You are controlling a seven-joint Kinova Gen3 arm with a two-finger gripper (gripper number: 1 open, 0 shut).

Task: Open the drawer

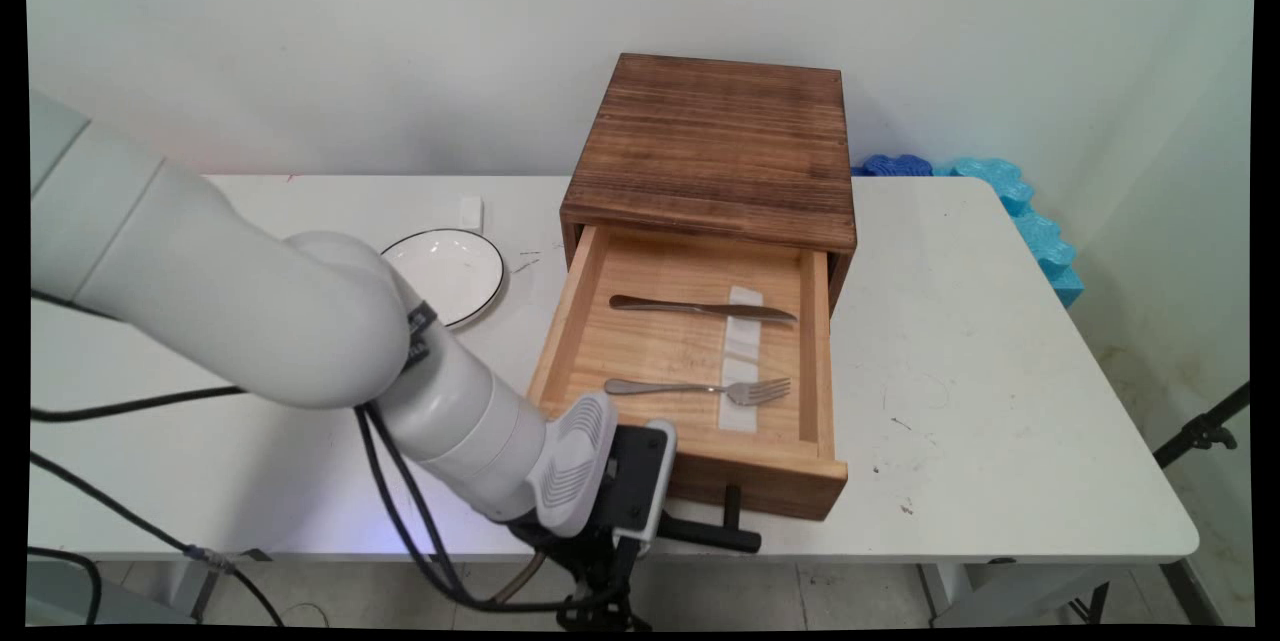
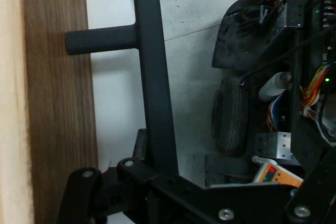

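Note:
A wooden drawer [image 1: 770,486] stands pulled out of a dark wooden box [image 1: 715,146] on the white table. A knife [image 1: 700,309] and a fork [image 1: 700,388] lie inside it across a white strip [image 1: 742,361]. My gripper [image 1: 655,524] is at the drawer's front, at the table's near edge, open at the black T-shaped handle [image 1: 715,533]. In the hand view the handle bar [image 2: 155,77] runs down into the gripper [image 2: 160,174], with the drawer front [image 2: 58,129] on the left.
A white plate with a dark rim [image 1: 450,271] lies left of the box, with a small white block [image 1: 471,212] behind it. Blue foam [image 1: 1030,211] lines the table's far right corner. A black stand [image 1: 1200,431] rises at the right. Dark machinery with wiring [image 2: 294,77] sits below the hand.

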